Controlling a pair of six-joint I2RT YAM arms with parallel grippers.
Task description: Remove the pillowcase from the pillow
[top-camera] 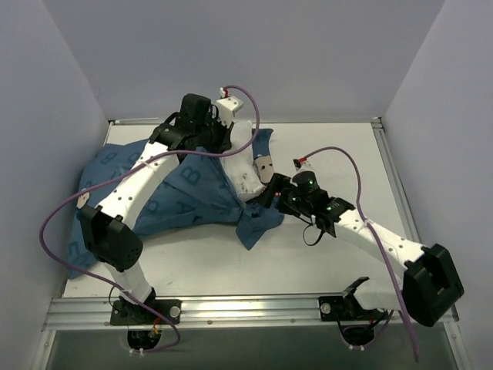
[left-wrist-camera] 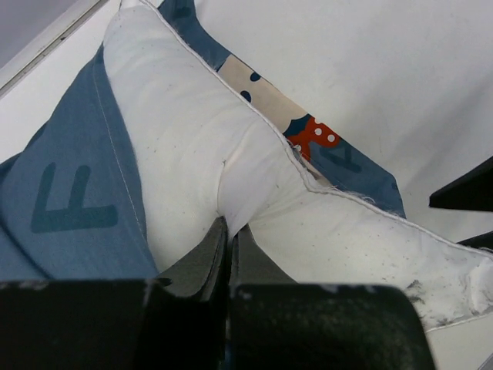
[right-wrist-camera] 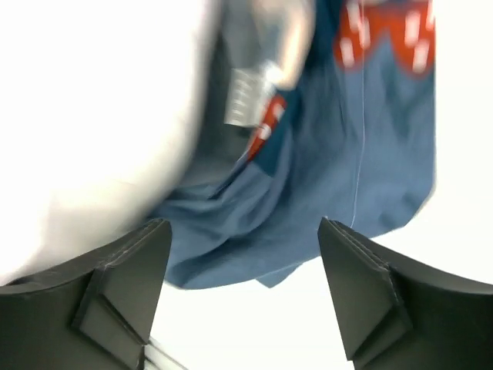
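Presently on hand, item by item.

1. Plump white stuffed pillow [left-wrist-camera: 192,146], lying on the flat white counter [top-camera: 331,146]. One end and a long seam are bared; the rest is under blue cloth.

2. Thin blue printed fabric pillowcase [top-camera: 185,193], lettered in darker blue, with a red-bow motif. It is bunched around and to the left of the pillow, with one flap trailing to the pillow's near side. Judged partly off, not yet free.

3. Left tool [left-wrist-camera: 226,239], black, at the bared part of the pillow. Its fingers are closed tight on a pinched fold of the white cloth. Purpose, as judged: to anchor the pillow so the cover can slide off without dragging it along.

4. Right tool [right-wrist-camera: 243,277], black, at the pillow's near right, over the pillowcase's loose edge. Its fingers are spread wide with nothing between them. Purpose, as judged: set for a bite of the bared white pillow, so the left tool can let go and take a new hold.
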